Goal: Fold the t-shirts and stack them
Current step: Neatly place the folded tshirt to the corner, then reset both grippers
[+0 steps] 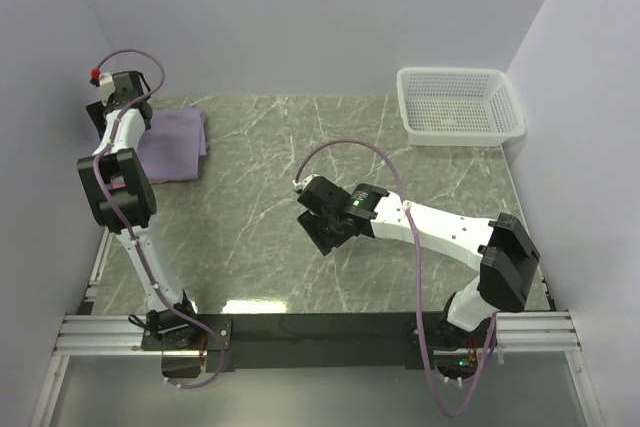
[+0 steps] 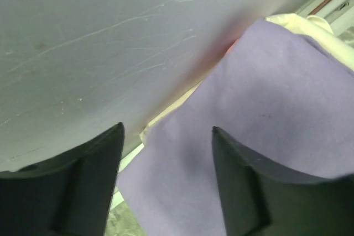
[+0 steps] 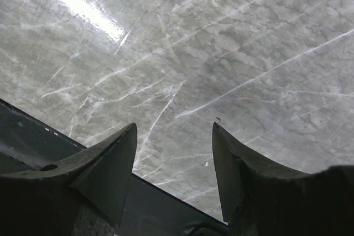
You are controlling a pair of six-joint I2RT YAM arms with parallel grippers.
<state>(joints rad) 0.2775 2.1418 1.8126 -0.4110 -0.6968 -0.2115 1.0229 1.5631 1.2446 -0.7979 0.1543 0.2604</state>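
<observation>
The lavender-purple t-shirt (image 1: 170, 144) lies folded in a rectangle at the table's far left, close to the wall. In the left wrist view this lavender t-shirt (image 2: 265, 114) fills the right half. A pale edge (image 2: 293, 21) with a hint of pink peeks out from under it; the pink t-shirt is otherwise hidden. My left gripper (image 1: 118, 105) hovers over the shirt's left edge, and its jaws (image 2: 168, 128) are open with nothing between them. My right gripper (image 1: 322, 232) hangs over bare table near the middle, open (image 3: 174, 126) and empty.
A white mesh basket (image 1: 455, 73) stands at the back right corner. Walls close in the table on the left, back and right. The black strip of the table's near edge (image 3: 166, 208) shows under the right gripper.
</observation>
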